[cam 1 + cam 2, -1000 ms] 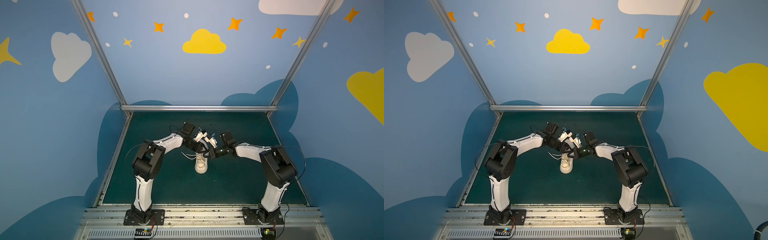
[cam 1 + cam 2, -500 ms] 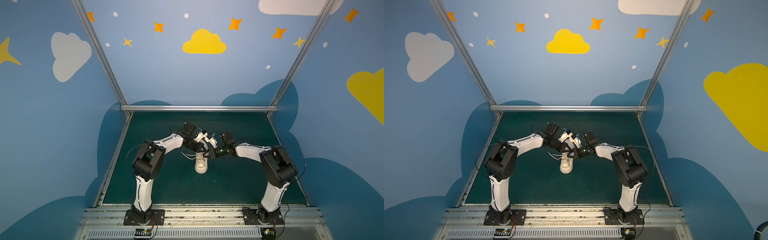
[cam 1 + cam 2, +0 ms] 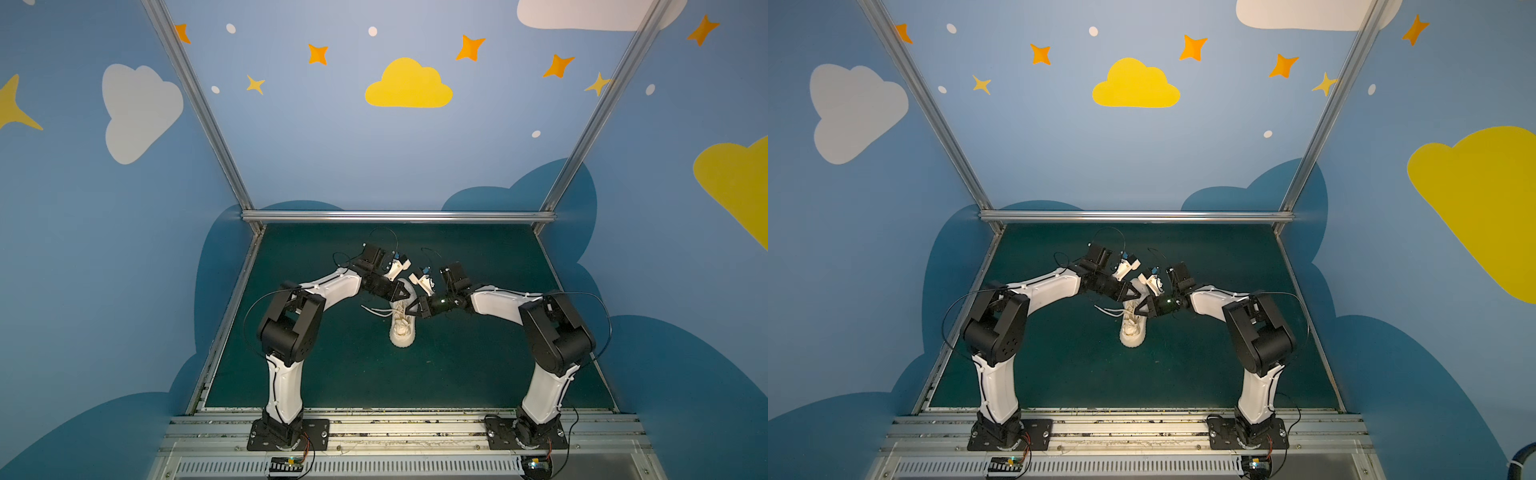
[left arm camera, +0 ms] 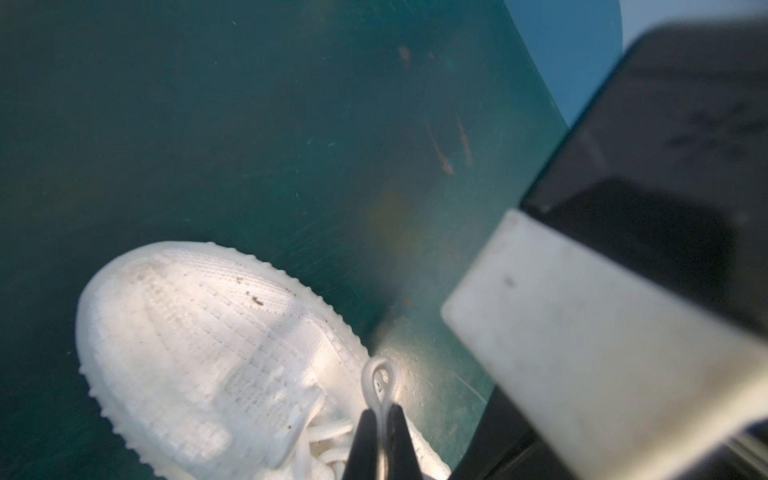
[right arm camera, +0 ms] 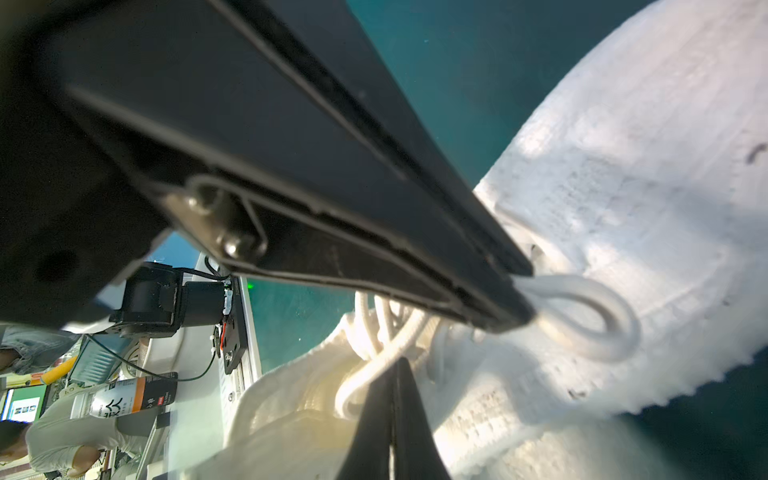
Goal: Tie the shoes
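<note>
Sneaker (image 3: pixel 402 330): cream knit, upright on its sole mid green mat (image 3: pixel 332 374), toe twd back wall; seen in both top views.
Laces (image 3: pixel 375 311): loose ends trail to the shoe's L side; no bow yet.
L gripper (image 4: pixel 382 413): fingers pressed tog., pinching lace loop (image 4: pixel 366 382), which pokes out past the tips over the shoe.
R gripper (image 5: pixel 395 370): fingers pressed tog., tip among strands nr the eyelets; whether one is caught, can't tell.
Handling (est.): shoe light, upper soft; likely slides or tips under a hard pull. Cord limp, round, prob. slick.
Grip pt (est.): pinch each loop nr its base, never the knit.
</note>
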`<control>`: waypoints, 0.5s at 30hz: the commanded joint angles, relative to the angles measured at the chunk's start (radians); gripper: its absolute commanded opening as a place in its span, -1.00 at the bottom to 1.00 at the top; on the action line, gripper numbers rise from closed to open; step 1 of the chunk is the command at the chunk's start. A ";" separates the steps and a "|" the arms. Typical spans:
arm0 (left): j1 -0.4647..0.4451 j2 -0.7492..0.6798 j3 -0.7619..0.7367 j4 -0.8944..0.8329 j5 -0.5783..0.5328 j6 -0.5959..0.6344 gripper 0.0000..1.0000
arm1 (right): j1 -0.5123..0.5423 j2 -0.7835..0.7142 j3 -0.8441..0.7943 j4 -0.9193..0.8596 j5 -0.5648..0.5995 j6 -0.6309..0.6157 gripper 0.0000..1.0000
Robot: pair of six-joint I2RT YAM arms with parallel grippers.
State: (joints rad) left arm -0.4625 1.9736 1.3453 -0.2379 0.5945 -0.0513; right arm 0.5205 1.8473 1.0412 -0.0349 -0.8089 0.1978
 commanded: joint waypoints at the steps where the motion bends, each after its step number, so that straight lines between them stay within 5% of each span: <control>1: 0.008 -0.040 -0.009 0.028 0.026 -0.019 -0.93 | 0.000 -0.013 -0.019 -0.012 0.002 -0.002 -1.00; 15: 0.010 -0.048 -0.021 0.032 0.038 -0.022 -0.93 | -0.039 -0.064 -0.053 0.037 -0.033 0.040 -1.00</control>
State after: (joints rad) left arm -0.4580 1.9598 1.3365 -0.2169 0.6113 -0.0734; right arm 0.4881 1.8271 1.0042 -0.0029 -0.8303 0.2302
